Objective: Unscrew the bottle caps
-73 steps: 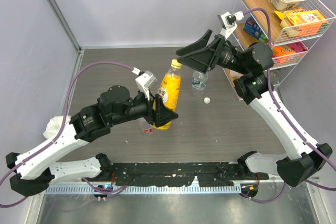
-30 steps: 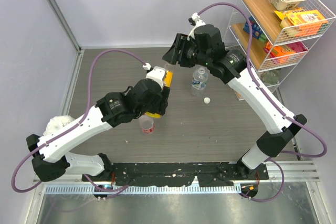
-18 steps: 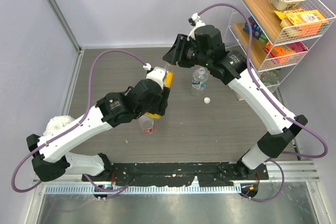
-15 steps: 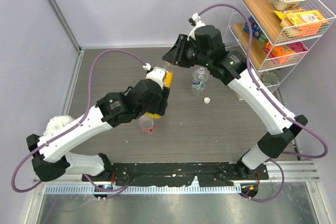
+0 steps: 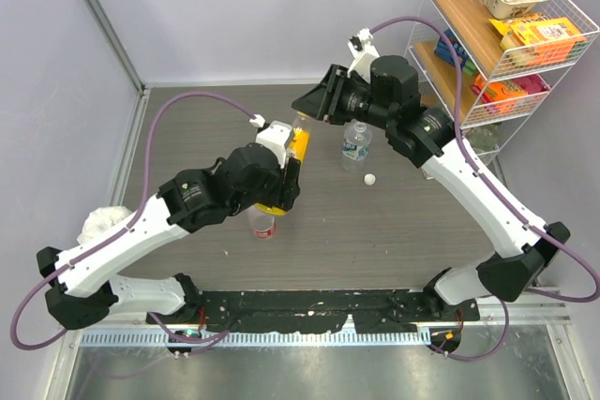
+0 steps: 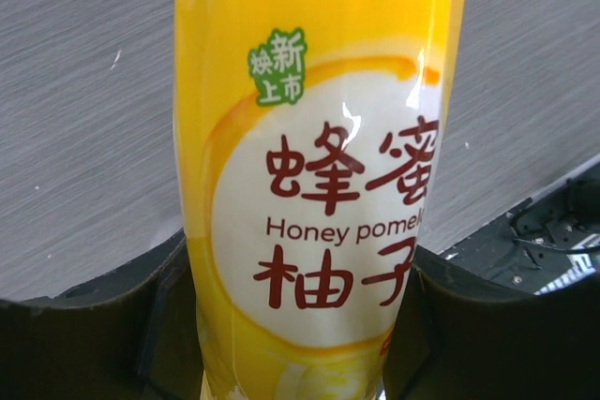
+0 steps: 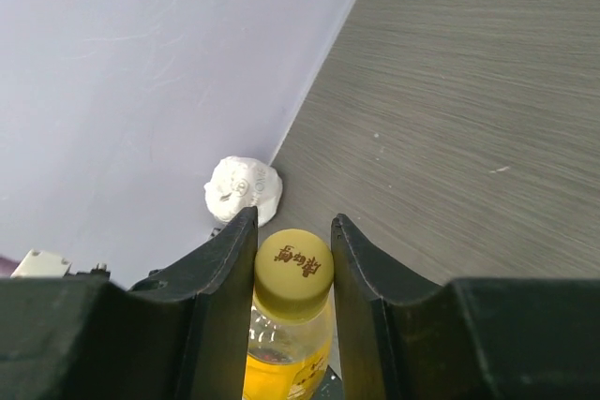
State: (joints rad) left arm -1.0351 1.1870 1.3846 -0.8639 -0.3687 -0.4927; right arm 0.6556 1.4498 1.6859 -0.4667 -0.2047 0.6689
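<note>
My right gripper (image 7: 293, 248) pinches the cap (image 7: 294, 276), left gripper (image 6: 291, 316) clamps the bottle (image 6: 319, 138); if that clamp slips, the bottle spins too.

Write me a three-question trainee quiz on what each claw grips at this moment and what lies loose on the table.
1. True or false: the right claw is shut on the yellow cap.
2. What does the left claw grip? A) the honey pomelo bottle B) a snack box C) the wire shelf
3. Which small thing lies loose on the table beside the blue-label bottle?
Key: 1 true; 2 A; 3 a white cap.
</note>
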